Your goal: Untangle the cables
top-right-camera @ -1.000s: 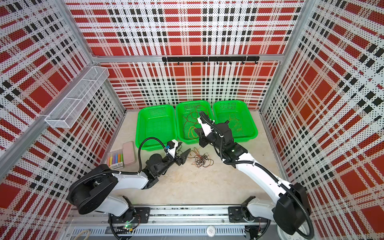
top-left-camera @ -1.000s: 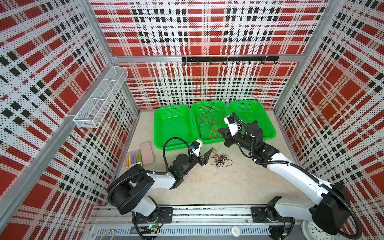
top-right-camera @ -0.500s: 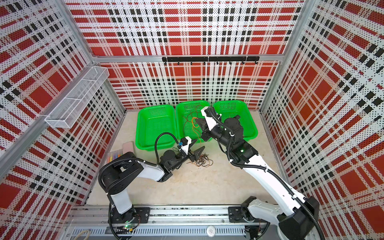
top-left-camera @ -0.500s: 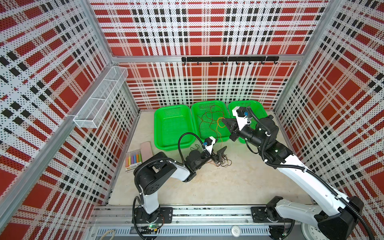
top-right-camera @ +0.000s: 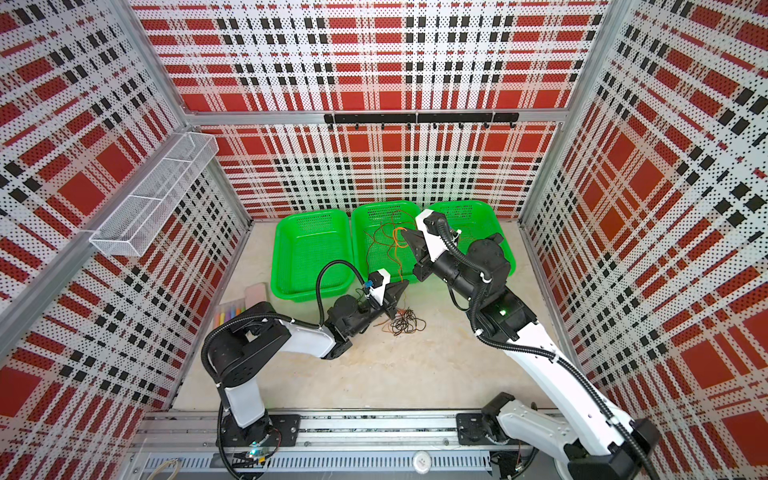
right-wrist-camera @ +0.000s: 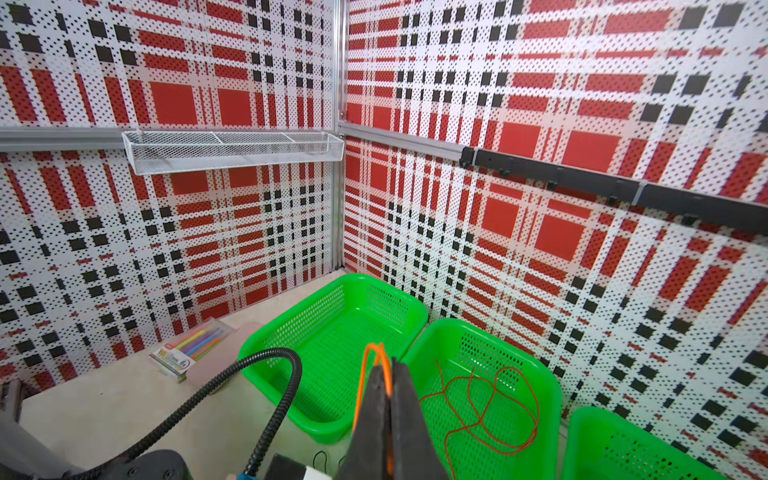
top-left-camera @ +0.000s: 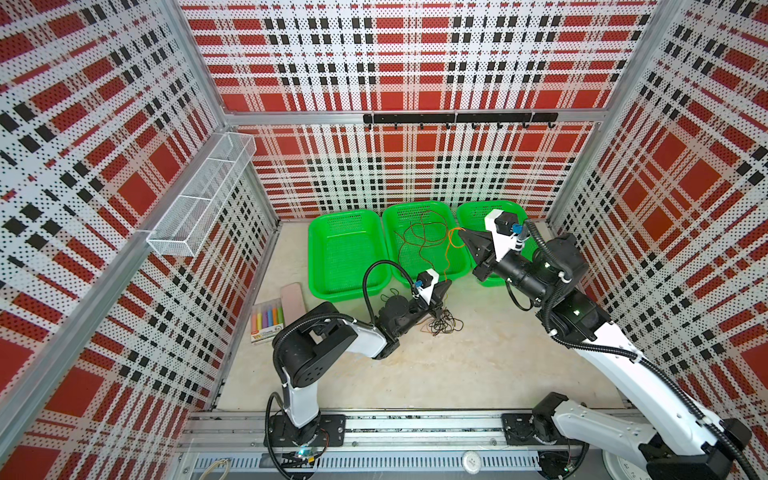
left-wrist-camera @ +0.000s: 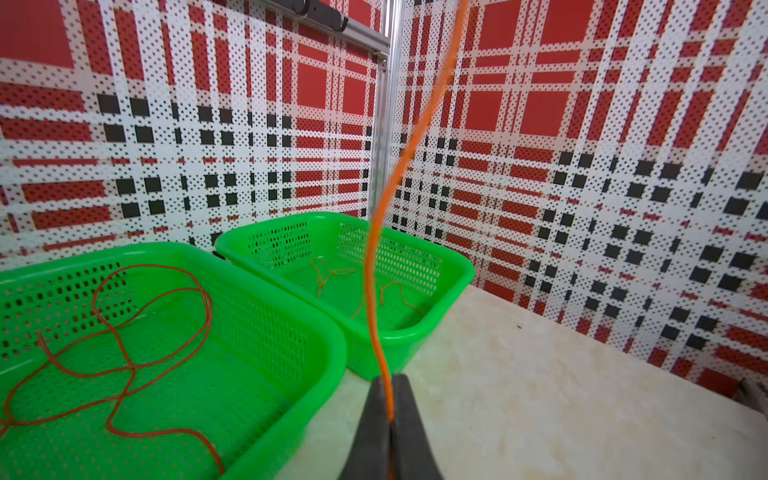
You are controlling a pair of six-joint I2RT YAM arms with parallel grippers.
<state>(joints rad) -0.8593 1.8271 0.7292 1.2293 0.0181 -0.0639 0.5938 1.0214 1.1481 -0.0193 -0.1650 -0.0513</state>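
Observation:
A thin orange cable (top-left-camera: 449, 250) stretches between my two grippers. The right gripper (top-left-camera: 461, 233) is raised over the middle green basket (top-left-camera: 387, 232) and is shut on the cable's upper loop (right-wrist-camera: 376, 353). My left gripper (top-left-camera: 447, 285) is low in front of that basket and is shut on the cable's lower part (left-wrist-camera: 374, 266). A tangle of black and brown cables (top-left-camera: 442, 326) lies on the table just beside the left gripper. A red cable (left-wrist-camera: 124, 332) loops loosely in the middle basket. An orange-brown cable (left-wrist-camera: 332, 274) lies in the right basket (left-wrist-camera: 457, 270).
A third green basket (top-left-camera: 313, 257) stands at the left of the row, with nothing in it. A box of markers (top-left-camera: 268, 318) and a pink case (top-left-camera: 293, 297) lie by the left wall. A wire shelf (top-left-camera: 199, 208) and a black hook rail (top-left-camera: 457, 118) hang on the walls.
My left gripper moved right toward the baskets and shut on the orange cable. The right arm swung right and rose, still shut on the same cable.

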